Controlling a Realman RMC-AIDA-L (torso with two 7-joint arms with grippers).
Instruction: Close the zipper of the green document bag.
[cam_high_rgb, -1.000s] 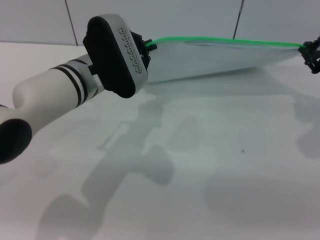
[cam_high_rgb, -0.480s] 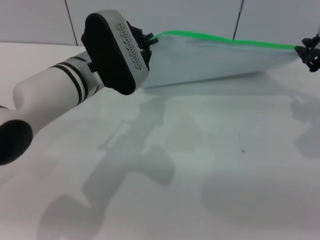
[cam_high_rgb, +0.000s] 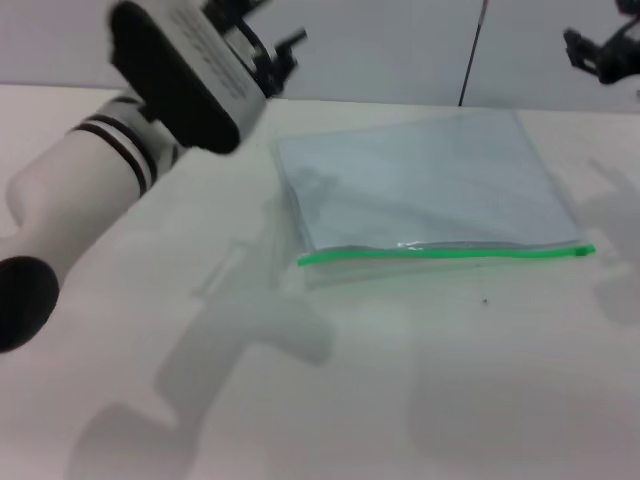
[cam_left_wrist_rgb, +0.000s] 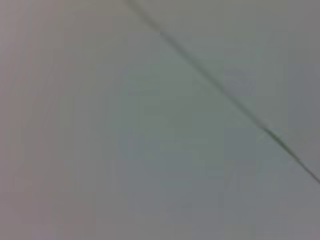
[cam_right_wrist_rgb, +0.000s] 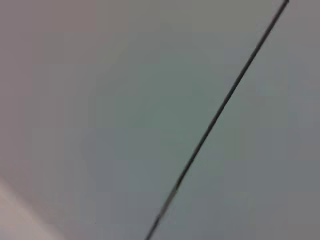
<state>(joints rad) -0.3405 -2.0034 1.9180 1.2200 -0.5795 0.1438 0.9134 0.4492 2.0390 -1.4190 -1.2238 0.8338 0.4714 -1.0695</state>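
bag: we see the green document bag (cam_high_rgb: 430, 180) lying flat on the white table (cam_high_rgb: 400, 400), toward the far side, well apart from both grippers. nothing touches it.

zipper: the zipper (cam_high_rgb: 445, 253) runs along the bag's near edge, a thin bright green strip from one corner to the other. we can't make out the slider, so we can't tell whether the strip is sealed.

left gripper: we find the left gripper (cam_high_rgb: 275, 45) raised at the upper left of the head view, above the far edge of the table and in front of the wall (cam_high_rgb: 380, 40). it sits up and off the bag's far left corner, not touching it. black finger parts stick out past the big wrist housing, but we can't tell if they are spread or pressed together. nothing seen in them.

right gripper: the right gripper (cam_high_rgb: 600, 50) is up at the far right corner of the head view, also raised, above and beyond the bag's far right corner. only part of it shows at the frame edge; we can't tell its finger state. nothing seen in it.

wrist views: both wrist views show us only plain grey wall with a dark seam line, no bag and no fingers.

shadows: we see arm shadows on the table near the left of the bag and at the right edge.
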